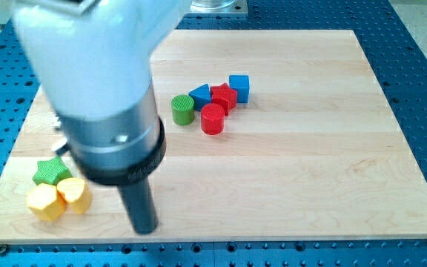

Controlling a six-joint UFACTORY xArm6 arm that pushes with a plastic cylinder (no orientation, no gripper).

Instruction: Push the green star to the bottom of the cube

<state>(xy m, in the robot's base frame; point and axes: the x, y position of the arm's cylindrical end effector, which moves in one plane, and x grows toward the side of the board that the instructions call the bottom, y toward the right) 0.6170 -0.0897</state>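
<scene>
The green star point(51, 172) lies near the view's bottom left of the wooden board point(310, 163), not hidden by the arm. The blue cube point(239, 87) stands near the view's top centre, at the right end of a cluster of blocks. My tip point(145, 228) is down near the bottom edge, to the right of and below the star, well apart from the cube. Two yellow blocks point(59, 199) lie touching just below the star.
Next to the cube are a red block point(223, 97), a blue triangle point(201, 95), a green cylinder point(183, 109) and a red cylinder point(213, 119). The arm's big grey body point(102, 96) hides the board's upper left. A blue perforated table surrounds the board.
</scene>
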